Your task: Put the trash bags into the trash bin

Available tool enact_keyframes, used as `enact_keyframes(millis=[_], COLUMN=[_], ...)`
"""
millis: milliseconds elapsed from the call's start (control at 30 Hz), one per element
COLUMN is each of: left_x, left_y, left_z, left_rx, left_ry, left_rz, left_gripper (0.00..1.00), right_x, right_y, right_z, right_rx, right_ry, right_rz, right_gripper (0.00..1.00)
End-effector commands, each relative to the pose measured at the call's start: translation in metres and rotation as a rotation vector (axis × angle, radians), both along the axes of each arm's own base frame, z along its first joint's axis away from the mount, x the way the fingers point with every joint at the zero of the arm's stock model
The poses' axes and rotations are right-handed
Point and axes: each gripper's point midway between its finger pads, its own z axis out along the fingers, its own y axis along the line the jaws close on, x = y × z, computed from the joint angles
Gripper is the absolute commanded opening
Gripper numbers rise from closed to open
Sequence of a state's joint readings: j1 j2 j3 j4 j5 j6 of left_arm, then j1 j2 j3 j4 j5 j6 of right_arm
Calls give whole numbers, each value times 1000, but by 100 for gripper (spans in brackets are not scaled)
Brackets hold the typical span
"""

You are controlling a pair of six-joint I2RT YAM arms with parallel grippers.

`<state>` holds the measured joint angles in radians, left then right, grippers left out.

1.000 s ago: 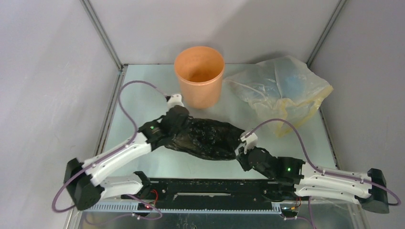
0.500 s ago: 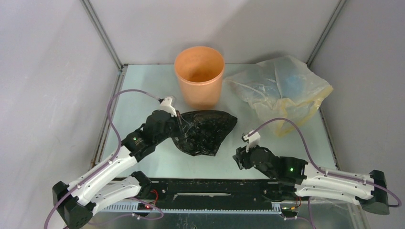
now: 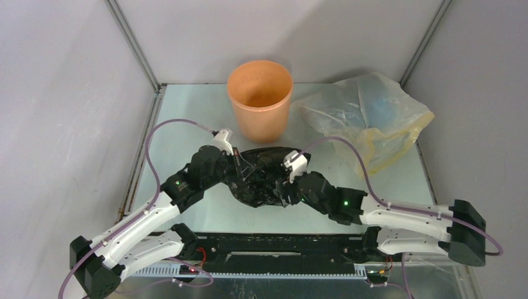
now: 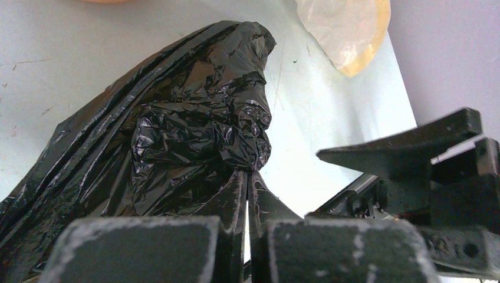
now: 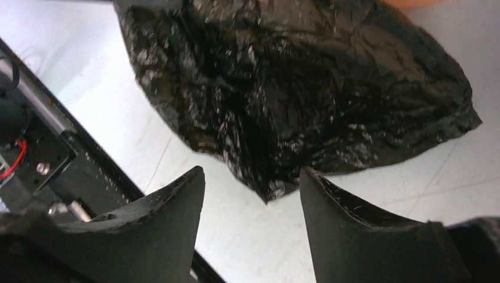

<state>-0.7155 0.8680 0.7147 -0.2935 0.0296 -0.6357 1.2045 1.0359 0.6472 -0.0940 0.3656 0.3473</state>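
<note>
Fingers of your left gripper (image 4: 247, 177) clamp the trash bag (image 4: 194, 130) mid-table (image 3: 180, 131); your right gripper (image 5: 253, 177), arm outstretched, gapes over it (wrist view alone shows the gap).

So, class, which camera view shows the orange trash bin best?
The top external view: the whole trash bin stands upright, its open mouth visible. The left wrist view catches only an orange sliver at its top edge; the right wrist view, likewise.

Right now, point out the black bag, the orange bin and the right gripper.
black bag (image 4: 194, 135), left wrist view, crumpled middle.
orange bin (image 3: 258, 121), top view, front wall.
right gripper (image 5: 252, 175), right wrist view, between its open fingertips.
</note>
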Motion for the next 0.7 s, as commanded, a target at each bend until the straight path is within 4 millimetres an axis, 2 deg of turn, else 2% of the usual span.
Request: enact_keyframes(millis=[0,100,333,400,500,600,667], left_x=[1,0,1,1,2,11,20], left_y=[-1,0,-3,-3,-1,15,33], left_z=[19,18,20,22,25,20,11], left_rx=[-49,-39,-39,-41,-34,13,46], left_ry=[-44,-44,-43,-46,-56,-57,-39], left_rz=[-2,-5,-17,-17,-10,69,151], left_gripper=[0,0,0,0,0,0,1], right_x=[26,39,54,57,57,51,45], right_y=[29,35,49,53,59,55,47], right_z=[26,16,-9,-14,-17,-7,10], right_rx=[96,98,41,30,28,48,76], right_ry=[-30,-14,12,22,48,68,67], right_rz=[24,29,56,62,78,77,72], right_gripper=[63,62,57,49,3,0,0])
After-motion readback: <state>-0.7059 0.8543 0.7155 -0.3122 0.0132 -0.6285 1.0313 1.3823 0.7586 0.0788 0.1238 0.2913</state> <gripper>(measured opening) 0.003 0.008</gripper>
